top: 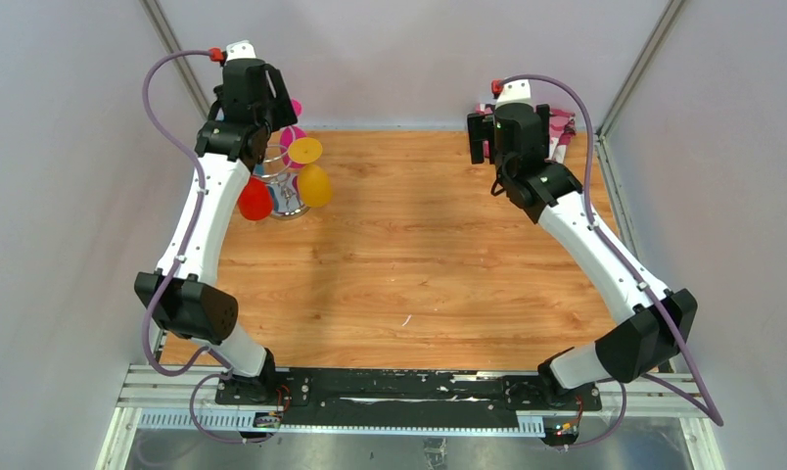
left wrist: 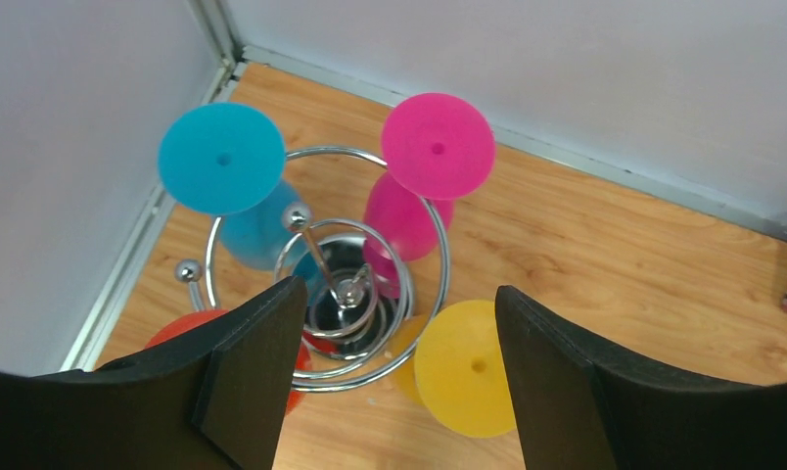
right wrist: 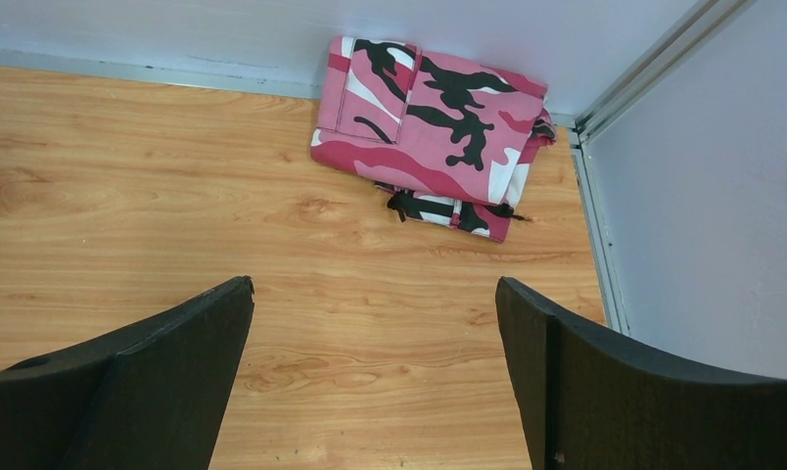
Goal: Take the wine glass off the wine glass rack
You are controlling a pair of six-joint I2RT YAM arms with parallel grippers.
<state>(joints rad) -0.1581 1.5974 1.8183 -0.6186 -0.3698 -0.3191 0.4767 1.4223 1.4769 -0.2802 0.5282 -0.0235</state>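
Observation:
The chrome wine glass rack (left wrist: 439,279) stands at the far left corner of the table, also in the top view (top: 288,201). Several plastic wine glasses hang upside down from it: a yellow one (left wrist: 468,367) (top: 313,183), a pink one (left wrist: 437,147), a blue one (left wrist: 221,157) and a red one (left wrist: 179,328) (top: 254,200). My left gripper (left wrist: 399,294) is open and empty, held above the rack, with the yellow glass's foot just inside its right finger. My right gripper (right wrist: 375,289) is open and empty above bare table at the far right.
A folded pink camouflage cloth (right wrist: 434,117) lies in the far right corner, also in the top view (top: 561,127). Grey walls and metal frame rails (left wrist: 155,225) close in the table on the left, back and right.

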